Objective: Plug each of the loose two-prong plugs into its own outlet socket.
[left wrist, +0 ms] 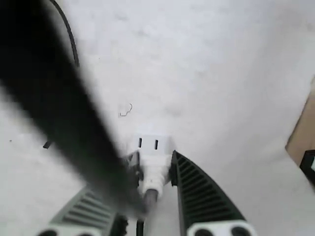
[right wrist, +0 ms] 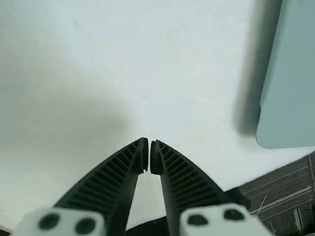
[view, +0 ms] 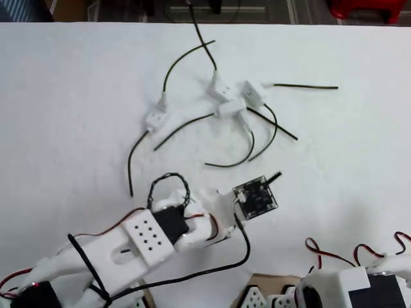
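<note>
Counter (view: 58, 96), white: L gripper (left wrist: 153, 156) is clamped on a white socket piece (left wrist: 150, 147) w/ two slots, at the near centre. R gripper (right wrist: 148, 147) has fingers together, holding nothing. Other white cord ends (view: 232, 108) lie clustered toward the far centre, cords trailing.

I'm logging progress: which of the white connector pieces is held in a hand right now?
The two-slot socket piece clamped in the left hand; the other white pieces lie untouched on the table, farther out.
</note>
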Robot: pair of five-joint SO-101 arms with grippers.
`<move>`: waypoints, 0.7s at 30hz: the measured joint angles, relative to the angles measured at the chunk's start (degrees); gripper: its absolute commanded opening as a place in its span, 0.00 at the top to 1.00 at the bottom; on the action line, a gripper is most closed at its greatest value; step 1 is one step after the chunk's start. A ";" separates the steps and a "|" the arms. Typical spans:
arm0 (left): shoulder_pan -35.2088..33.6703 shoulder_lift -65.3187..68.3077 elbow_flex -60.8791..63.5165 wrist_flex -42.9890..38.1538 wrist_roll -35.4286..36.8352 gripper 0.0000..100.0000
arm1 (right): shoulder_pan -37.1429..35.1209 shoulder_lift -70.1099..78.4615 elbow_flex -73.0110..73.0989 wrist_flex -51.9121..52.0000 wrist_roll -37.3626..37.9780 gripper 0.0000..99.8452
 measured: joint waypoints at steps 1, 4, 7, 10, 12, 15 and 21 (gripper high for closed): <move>0.00 0.00 0.00 -0.44 0.00 0.97 | 0.00 0.00 0.00 0.00 0.00 0.98; 0.00 0.26 0.00 -1.67 0.00 0.97 | 0.00 0.00 0.00 0.00 0.00 0.98; 0.00 3.43 0.00 -3.52 -1.32 0.98 | 0.00 0.00 0.00 0.00 0.00 0.98; 0.00 5.80 0.00 -4.66 -2.11 0.97 | 0.00 0.00 0.00 0.00 0.00 0.98; 0.00 5.89 0.00 -4.92 -2.20 0.97 | 0.00 0.00 0.00 0.00 0.00 0.98; 0.00 5.89 0.00 -4.92 -2.20 0.97 | 0.00 0.00 0.00 0.00 0.00 0.98; 0.00 6.33 -0.09 -5.89 -3.16 0.97 | 0.00 0.00 0.00 0.00 0.00 0.98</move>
